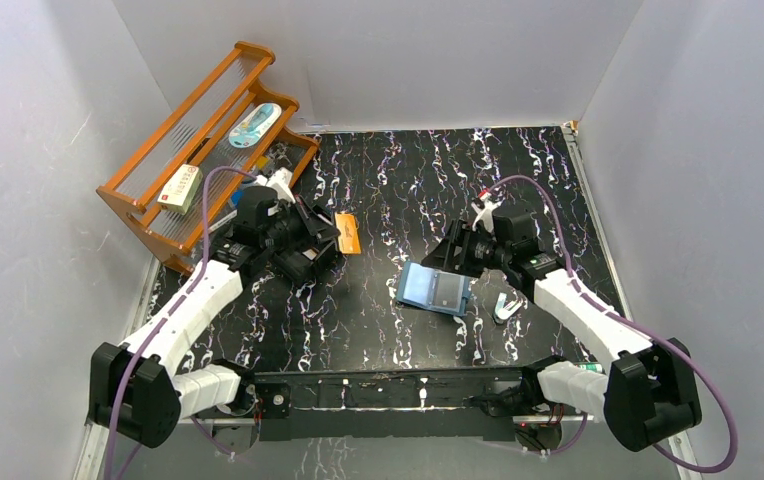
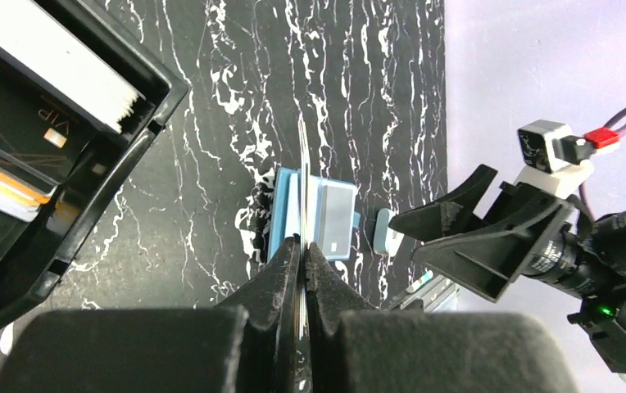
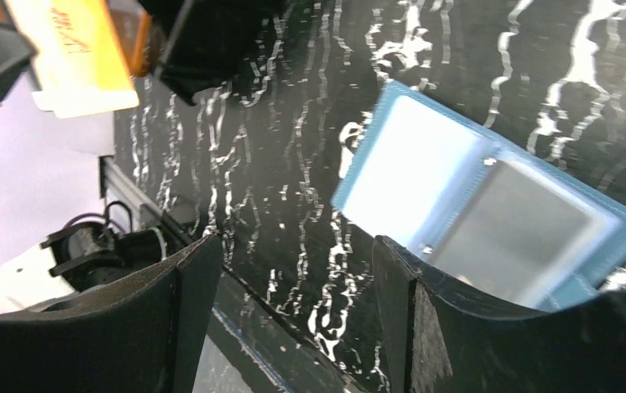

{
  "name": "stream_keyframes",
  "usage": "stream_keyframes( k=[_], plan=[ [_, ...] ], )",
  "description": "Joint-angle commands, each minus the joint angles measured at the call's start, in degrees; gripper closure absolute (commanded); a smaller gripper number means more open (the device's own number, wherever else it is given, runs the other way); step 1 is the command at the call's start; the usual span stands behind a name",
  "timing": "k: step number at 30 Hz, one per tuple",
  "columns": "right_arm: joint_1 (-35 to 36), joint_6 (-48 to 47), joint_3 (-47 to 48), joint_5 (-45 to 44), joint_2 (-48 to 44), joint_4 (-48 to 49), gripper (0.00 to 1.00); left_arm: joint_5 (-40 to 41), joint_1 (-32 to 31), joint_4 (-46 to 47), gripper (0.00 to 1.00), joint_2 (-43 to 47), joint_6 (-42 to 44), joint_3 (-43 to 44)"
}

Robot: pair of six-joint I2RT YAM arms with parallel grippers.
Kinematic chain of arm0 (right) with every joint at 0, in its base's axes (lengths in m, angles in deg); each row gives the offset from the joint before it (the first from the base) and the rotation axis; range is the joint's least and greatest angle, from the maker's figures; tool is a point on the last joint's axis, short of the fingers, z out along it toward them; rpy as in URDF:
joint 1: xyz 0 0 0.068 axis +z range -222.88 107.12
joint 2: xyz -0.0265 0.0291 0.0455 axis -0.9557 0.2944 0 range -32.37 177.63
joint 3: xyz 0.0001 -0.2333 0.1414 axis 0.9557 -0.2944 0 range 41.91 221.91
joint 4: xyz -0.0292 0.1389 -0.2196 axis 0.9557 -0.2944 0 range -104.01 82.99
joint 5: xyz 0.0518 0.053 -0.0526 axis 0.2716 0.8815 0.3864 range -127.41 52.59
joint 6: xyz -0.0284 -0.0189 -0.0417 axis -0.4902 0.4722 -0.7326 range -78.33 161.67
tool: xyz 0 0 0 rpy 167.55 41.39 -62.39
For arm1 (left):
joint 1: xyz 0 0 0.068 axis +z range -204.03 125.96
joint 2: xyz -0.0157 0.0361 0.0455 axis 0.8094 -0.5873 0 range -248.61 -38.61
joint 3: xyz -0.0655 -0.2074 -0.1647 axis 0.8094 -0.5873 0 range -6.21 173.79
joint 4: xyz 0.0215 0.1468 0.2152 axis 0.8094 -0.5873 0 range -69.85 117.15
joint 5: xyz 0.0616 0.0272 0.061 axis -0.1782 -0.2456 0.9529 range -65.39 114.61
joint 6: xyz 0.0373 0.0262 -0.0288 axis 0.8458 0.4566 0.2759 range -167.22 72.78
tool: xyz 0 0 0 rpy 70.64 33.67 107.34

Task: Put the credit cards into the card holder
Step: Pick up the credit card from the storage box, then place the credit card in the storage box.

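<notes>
Orange card (image 1: 349, 233) in left tool (image 2: 302, 242) | card holder (image 1: 434, 289) open | right tool (image 3: 297, 247) wide

Bright, even light, soft shadows; overhead view sharp, right wrist view blurs the card holder (image 3: 424, 172)

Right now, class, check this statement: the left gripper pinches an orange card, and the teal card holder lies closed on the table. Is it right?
Not quite. The card holder lies open, not closed: the right wrist view shows it spread flat with its inside facing up. The rest stands: the left gripper pinches an orange card, and the holder lies on the table.
</notes>
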Motion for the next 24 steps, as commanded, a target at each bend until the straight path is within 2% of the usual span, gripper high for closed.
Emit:
stream_keyframes(
  k=[1,5,10,15,24],
  plan=[
    [3.0,3.03,2.86,3.19,-0.94,7.32,0.25,2.31,0.06,-4.6,1.0,3.25,1.59,0.06],
    [4.84,2.99,3.82,0.9,-0.4,5.37,0.25,17.93,0.27,-13.29,1.0,0.99,4.69,5.2],
    [5.66,3.01,3.74,-0.91,-1.13,3.74,0.25,30.1,0.49,-17.23,1.0,-4.53,3.9,10.8],
    [5.67,2.33,3.82,-1.69,-1.89,2.47,0.25,34.69,0.91,-18.65,1.0,-13.98,0.66,15.18],
    [5.73,0.5,4.0,-2.66,-2.14,0.95,0.24,33.69,1.07,-18.18,1.0,-24.94,-3.88,18.06]
  ],
)
